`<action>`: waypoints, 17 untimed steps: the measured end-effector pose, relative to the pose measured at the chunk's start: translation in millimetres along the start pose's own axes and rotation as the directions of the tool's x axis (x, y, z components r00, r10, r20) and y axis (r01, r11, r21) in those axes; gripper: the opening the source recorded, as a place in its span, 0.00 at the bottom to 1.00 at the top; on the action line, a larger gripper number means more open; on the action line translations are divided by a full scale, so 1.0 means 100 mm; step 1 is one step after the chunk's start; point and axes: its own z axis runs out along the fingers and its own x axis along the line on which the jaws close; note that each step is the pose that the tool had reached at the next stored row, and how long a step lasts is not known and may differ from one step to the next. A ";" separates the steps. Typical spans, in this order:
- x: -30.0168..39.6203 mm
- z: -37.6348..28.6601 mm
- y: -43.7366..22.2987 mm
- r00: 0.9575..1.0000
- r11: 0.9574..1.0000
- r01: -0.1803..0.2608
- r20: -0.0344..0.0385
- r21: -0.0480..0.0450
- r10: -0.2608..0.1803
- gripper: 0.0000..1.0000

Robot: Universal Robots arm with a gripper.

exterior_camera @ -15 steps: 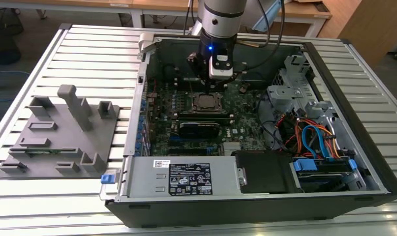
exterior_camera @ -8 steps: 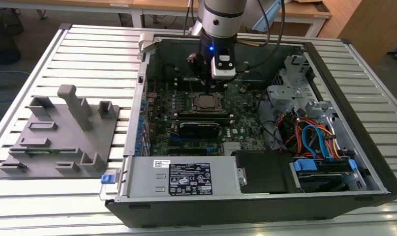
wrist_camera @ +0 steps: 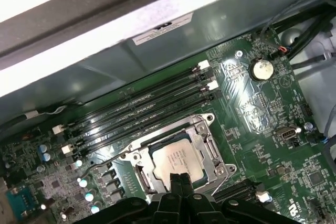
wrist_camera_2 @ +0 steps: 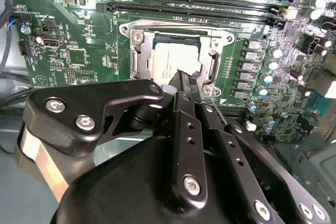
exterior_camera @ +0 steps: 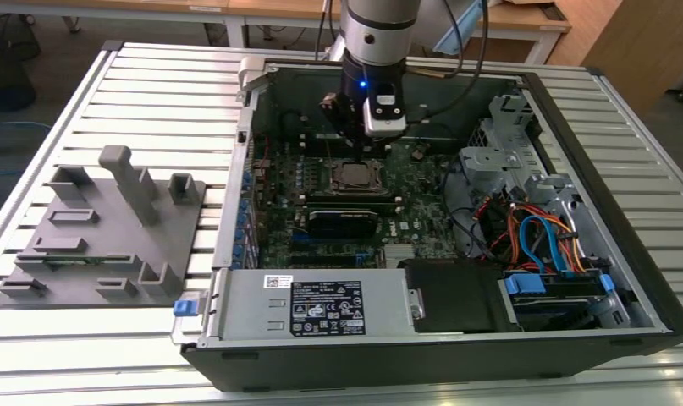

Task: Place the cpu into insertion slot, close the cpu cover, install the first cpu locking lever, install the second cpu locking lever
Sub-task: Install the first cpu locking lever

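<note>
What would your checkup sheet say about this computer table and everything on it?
Surface: slatted metal table holding an open computer case.
Job's things: cpu sits in the insertion slot; cpu cover frames it.
Clutter: grey fixture tray at the exterior view's left.
Grippers: gripper shut, tips over the cpu's edge.
Cables: orange and blue cables inside the case; black cables by the arm.
Surroundings: wooden desks behind.
</note>
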 end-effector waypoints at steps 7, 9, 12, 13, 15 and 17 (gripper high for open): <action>0.000 -0.020 -0.001 0.998 0.998 0.064 0.000 -0.001 -0.064 0.10; 0.001 -0.039 -0.001 0.997 0.997 0.075 -0.001 -0.001 -0.075 0.10; 0.001 -0.073 -0.001 0.996 0.996 0.087 -0.001 -0.002 -0.087 0.10; 0.002 -0.080 -0.001 0.996 0.996 0.092 -0.001 -0.002 -0.092 0.10; 0.002 -0.082 -0.001 0.994 0.994 0.109 -0.001 -0.003 -0.109 0.10; 0.002 -0.083 -0.001 0.991 0.991 0.134 -0.001 -0.004 -0.134 0.10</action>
